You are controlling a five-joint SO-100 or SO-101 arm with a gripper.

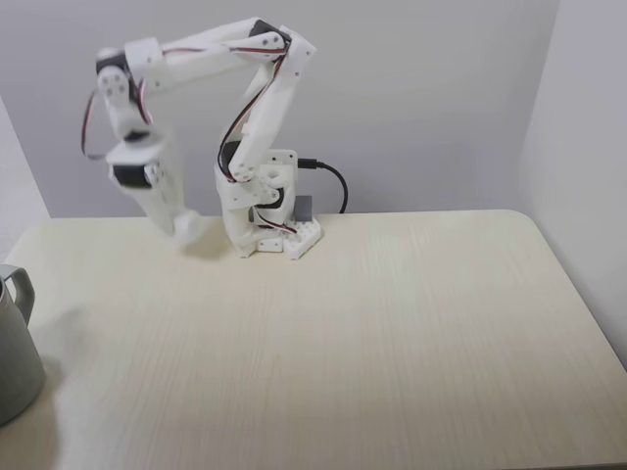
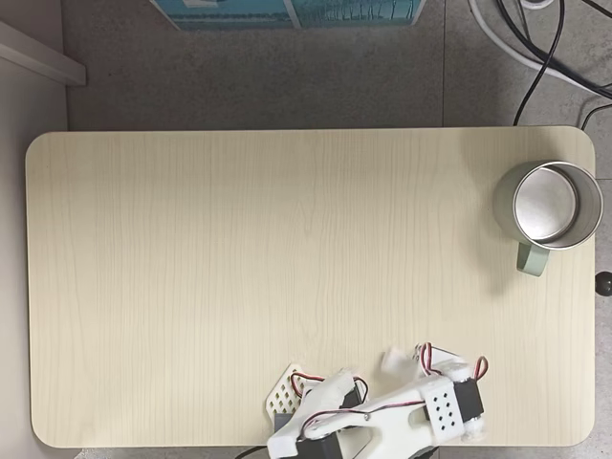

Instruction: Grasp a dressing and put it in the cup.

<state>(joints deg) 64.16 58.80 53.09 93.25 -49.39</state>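
The arm hangs over the back of the table, and my gripper (image 1: 184, 224) points down a little above the tabletop. A small white soft roll, the dressing (image 1: 189, 229), sits blurred at its tip between the shut fingers. In the top-down fixed view the gripper (image 2: 396, 362) is near the table's bottom edge with the dressing (image 2: 392, 360) at its end. The grey-green cup (image 1: 14, 354) stands upright at the left edge of the front fixed view. From above, the cup (image 2: 505, 194) is at the table's right end with its handle toward the bottom.
The arm's white base (image 1: 280, 236) is fixed at the back edge, with a black cable (image 1: 335, 182) behind it. The light wooden table (image 1: 392, 333) is bare between gripper and cup. Cables (image 2: 547, 55) and a blue box (image 2: 287, 10) lie on the floor beyond the table.
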